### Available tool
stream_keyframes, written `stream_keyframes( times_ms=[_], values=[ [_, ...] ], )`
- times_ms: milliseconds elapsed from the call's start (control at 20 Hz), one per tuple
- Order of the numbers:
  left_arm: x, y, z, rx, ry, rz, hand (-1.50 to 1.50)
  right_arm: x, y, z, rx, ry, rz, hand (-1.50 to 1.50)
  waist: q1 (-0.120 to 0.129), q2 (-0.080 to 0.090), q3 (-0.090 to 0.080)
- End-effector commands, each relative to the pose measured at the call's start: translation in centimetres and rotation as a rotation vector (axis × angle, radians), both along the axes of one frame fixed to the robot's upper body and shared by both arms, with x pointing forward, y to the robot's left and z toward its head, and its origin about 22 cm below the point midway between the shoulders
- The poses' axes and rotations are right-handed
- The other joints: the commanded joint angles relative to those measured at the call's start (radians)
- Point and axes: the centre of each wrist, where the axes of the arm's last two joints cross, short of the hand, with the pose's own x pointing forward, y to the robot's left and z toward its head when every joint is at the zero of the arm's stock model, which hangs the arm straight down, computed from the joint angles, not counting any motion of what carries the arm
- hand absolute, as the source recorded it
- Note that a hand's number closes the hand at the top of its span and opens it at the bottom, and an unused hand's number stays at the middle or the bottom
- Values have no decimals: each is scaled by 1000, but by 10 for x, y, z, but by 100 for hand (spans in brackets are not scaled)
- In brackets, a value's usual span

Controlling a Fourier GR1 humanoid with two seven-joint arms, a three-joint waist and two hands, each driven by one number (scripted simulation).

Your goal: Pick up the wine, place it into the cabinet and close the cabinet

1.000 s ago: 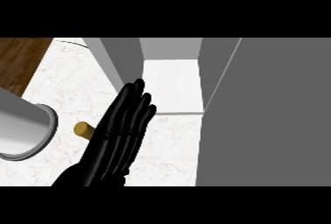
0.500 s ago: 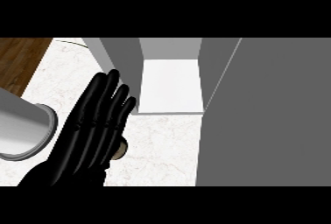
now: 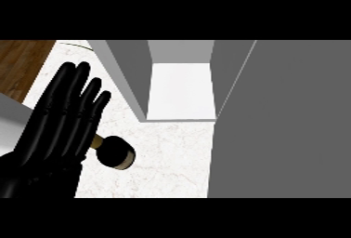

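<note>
- Your left hand (image 3: 51, 139) is at the view's left, fingers (image 3: 81, 93) straight, close together, holding nothing.
- Wine (image 3: 118, 155) sits on the marble counter (image 3: 171, 158) just right of that hand, partly hidden behind it. You can't tell if they touch.
- Cabinet (image 3: 182, 93) is further right and back, open, white shelf showing.
- Its grey door (image 3: 288, 121) fills the right side.

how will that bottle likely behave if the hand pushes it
The bottle looks round-bodied, so a sideways push from the left hand may roll or tip it. Its narrow tan end suggests the weight sits in the wide part. It looks smooth, so probably slippery.
</note>
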Motion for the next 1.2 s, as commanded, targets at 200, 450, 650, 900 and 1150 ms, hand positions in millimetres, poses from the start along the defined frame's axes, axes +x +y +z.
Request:
stream_keyframes(
  times_ms=[200,450,650,900,1150],
  values=[
    [-6,45,0,45,-8,34,-150,-39,-8,35,39,-52,45,-150,1,4,-1],
    [7,58,-7,19,38,78,-150,-49,-10,41,38,-63,34,-150,-9,2,-1],
    [-4,74,-17,40,50,105,-150,-46,-5,41,45,-73,39,-150,-2,1,-1],
    [29,93,-40,33,92,82,-150,-44,-3,46,60,-78,38,-150,-8,4,-2],
    [14,103,-72,15,136,115,-150,-41,-1,42,61,-78,35,-150,1,1,-2]
  ],
)
